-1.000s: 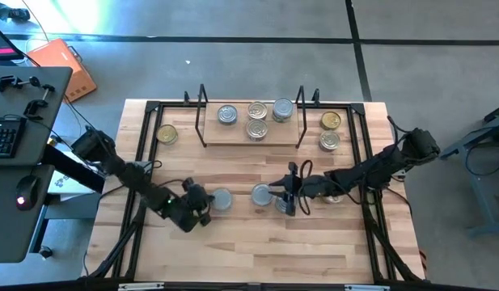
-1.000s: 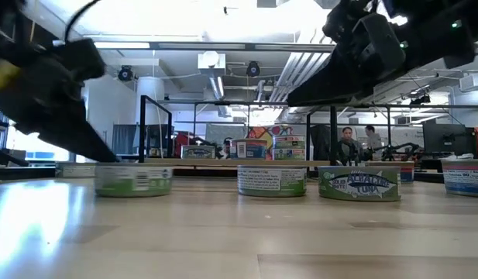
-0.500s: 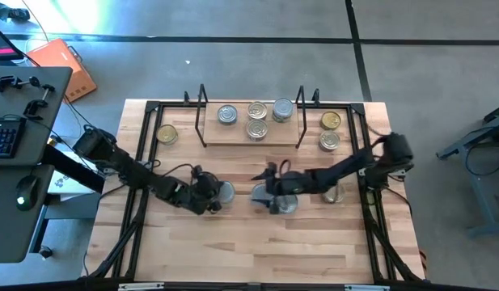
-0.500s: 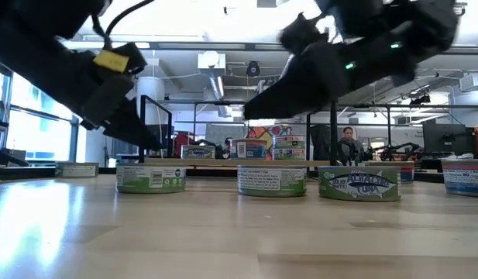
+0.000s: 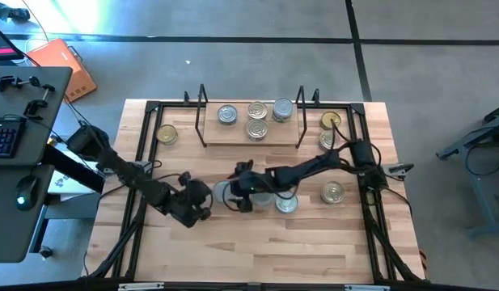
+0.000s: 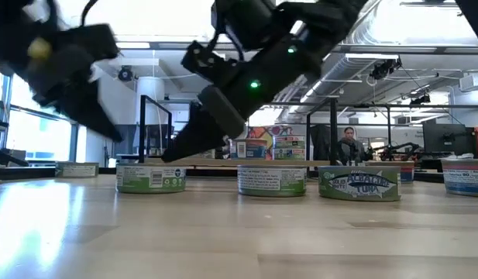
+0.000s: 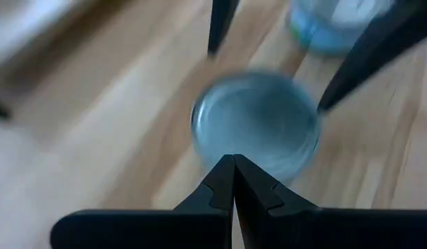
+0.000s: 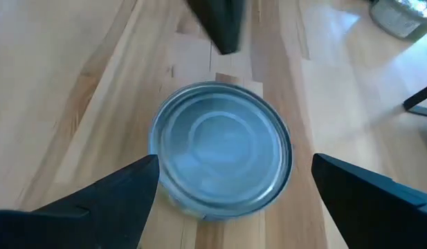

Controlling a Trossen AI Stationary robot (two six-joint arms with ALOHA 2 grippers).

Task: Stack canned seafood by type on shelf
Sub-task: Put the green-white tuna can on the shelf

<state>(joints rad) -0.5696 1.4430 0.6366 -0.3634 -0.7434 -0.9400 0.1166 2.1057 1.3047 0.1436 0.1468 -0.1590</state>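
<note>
While four tins sat on the shelf, we had right gripper spread over a silver tin; left gripper pressed together; approx. six left.

Both arms were matte black with black cables looping along them. The right arm showed green indicator lights; the left arm carried a small yellow label.

Right gripper hides most of silver-topped tin; left wrist view blurred.
</note>
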